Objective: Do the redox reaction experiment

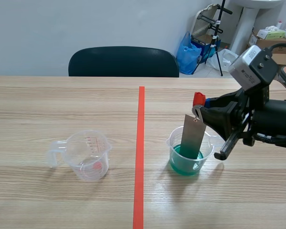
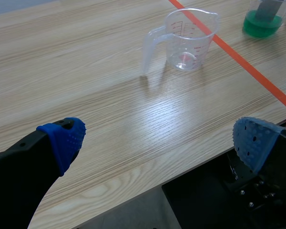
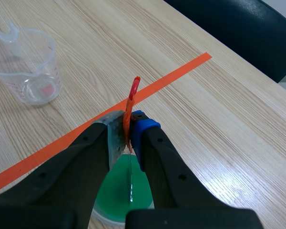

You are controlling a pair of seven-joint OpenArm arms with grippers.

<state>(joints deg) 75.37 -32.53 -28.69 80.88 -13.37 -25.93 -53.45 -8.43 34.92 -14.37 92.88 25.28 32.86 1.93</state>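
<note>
A grey metal strip [image 1: 193,136] hangs from a red clip [image 1: 198,99], its lower end dipped in the green liquid of a clear beaker [image 1: 189,152] right of the tape line. My right gripper [image 1: 203,106] is shut on the red clip [image 3: 133,93] directly above the beaker [image 3: 118,193]; in the right wrist view the gripper [image 3: 130,126] sees the strip [image 3: 131,181] edge-on. An empty clear measuring cup [image 1: 86,155] with red markings stands left of the line. My left gripper [image 2: 159,138] is open over the table's near edge, well short of that cup [image 2: 186,40].
An orange-red tape line [image 1: 140,152] divides the wooden table. A dark chair [image 1: 124,62] stands behind the far edge. Bags, boxes and a stand sit on the floor at the back right. The table's near edge [image 2: 148,183] lies under my left gripper.
</note>
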